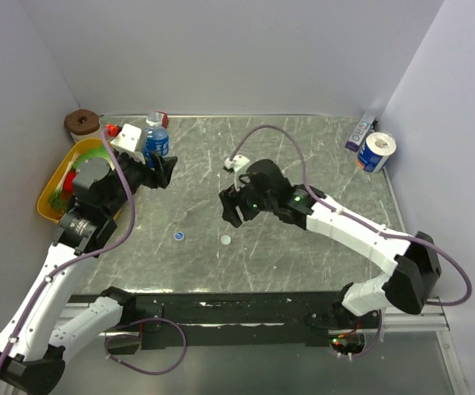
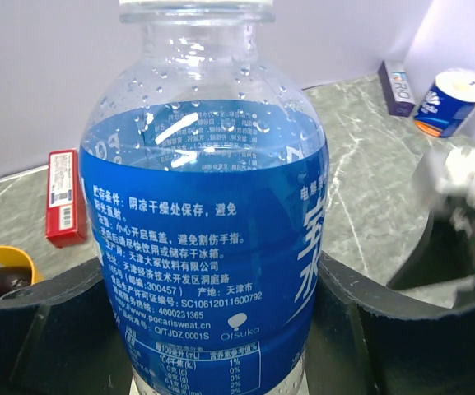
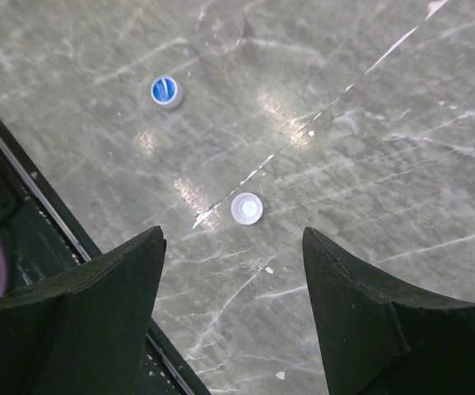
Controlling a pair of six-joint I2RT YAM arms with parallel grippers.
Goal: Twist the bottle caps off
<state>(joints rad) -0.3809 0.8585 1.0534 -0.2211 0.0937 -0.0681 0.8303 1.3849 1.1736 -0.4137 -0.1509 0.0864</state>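
Note:
A clear bottle with a blue label [image 1: 156, 141] is held upright in the air above the back left of the table. My left gripper [image 1: 165, 169] is shut on its lower body; in the left wrist view the bottle [image 2: 204, 214] fills the frame between the black fingers [image 2: 48, 329]. Its top is cut off there, so I cannot tell whether a cap is on it. A blue cap [image 1: 179, 237] and a white cap [image 1: 225, 240] lie loose on the table. My right gripper [image 1: 233, 210] is open and empty above them; the right wrist view shows the white cap [image 3: 247, 208] just ahead of the gripper [image 3: 233, 239] and the blue cap [image 3: 165, 91] farther off. No other bottles show.
A yellow bowl [image 1: 56, 185] with red and green items sits at the left edge under my left arm. A red box [image 1: 112, 129] and a brown roll [image 1: 81, 122] are at the back left. A toilet roll [image 1: 377, 151] and a purple box [image 1: 359, 133] are at the back right.

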